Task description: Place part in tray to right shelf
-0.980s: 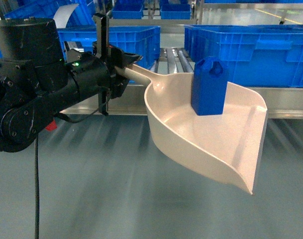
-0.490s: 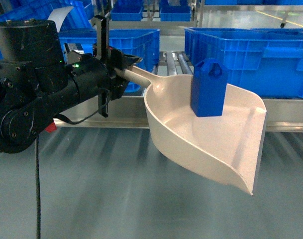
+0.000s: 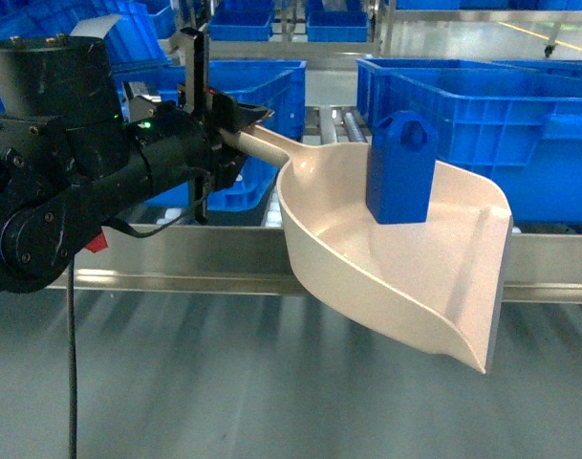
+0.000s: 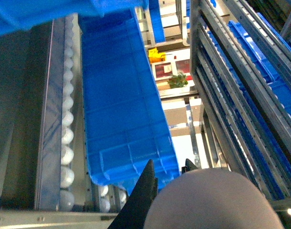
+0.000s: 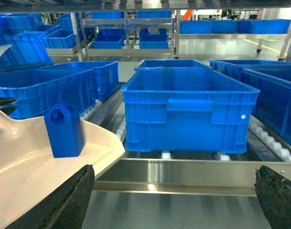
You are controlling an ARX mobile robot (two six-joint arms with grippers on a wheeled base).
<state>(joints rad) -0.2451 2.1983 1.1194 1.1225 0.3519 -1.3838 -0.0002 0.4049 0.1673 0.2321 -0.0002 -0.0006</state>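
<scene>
The pale beige tray (image 3: 405, 277) hangs in the air in front of the right shelf (image 3: 176, 253), its long handle gripped by my left gripper (image 3: 235, 122), which is shut on it. The small blue part (image 3: 400, 167) stands upright inside the tray near its back wall. In the left wrist view the dark fingers (image 4: 146, 191) flank the rounded beige handle (image 4: 212, 202). The right wrist view shows the part (image 5: 64, 131) on the tray (image 5: 26, 167) at the left, and my right gripper (image 5: 171, 193) open and empty before the shelf's shiny front rail (image 5: 193, 171).
Large blue ribbed crates (image 3: 482, 124) sit on the shelf's white roller tracks (image 5: 114, 128), one (image 5: 190, 109) right behind the rail. More crates (image 3: 243, 81) and steel racks stand behind. Grey floor lies below the rail.
The shelf rail and crates have grown larger and dropped lower in the head view, so I have come closer to the shelf. Arm, tray and part hold the same pose.
</scene>
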